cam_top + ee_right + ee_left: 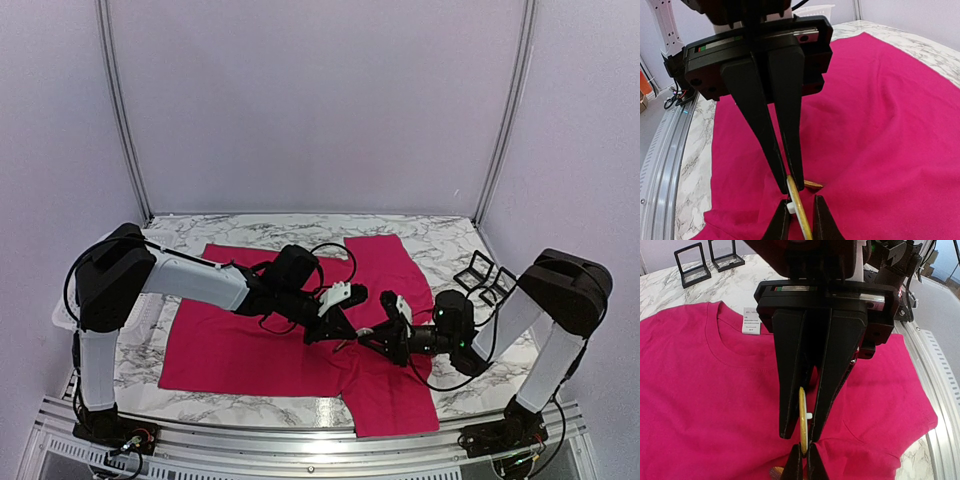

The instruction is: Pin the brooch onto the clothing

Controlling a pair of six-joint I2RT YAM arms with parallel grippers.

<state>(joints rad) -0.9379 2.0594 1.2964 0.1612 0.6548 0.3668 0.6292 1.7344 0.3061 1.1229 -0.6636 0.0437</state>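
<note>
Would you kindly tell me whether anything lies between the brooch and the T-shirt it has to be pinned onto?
Nothing visible does. The brooch is held edge-on between the left gripper's fingers, with the right gripper's fingers parted around its far edge, just above bare pink T-shirt fabric below the collar.

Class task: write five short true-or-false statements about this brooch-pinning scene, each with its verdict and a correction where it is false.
1. The left gripper is shut on the brooch. True.
2. The brooch lies flat on the T-shirt. False: it is held edge-on between gripper fingers.
3. The T-shirt is folded into a pile. False: it lies spread out on the table.
4. Two black frames stand on the table, off the T-shirt. True.
5. The right gripper is far from the brooch. False: its fingertips are right at the brooch, still open around it.
</note>
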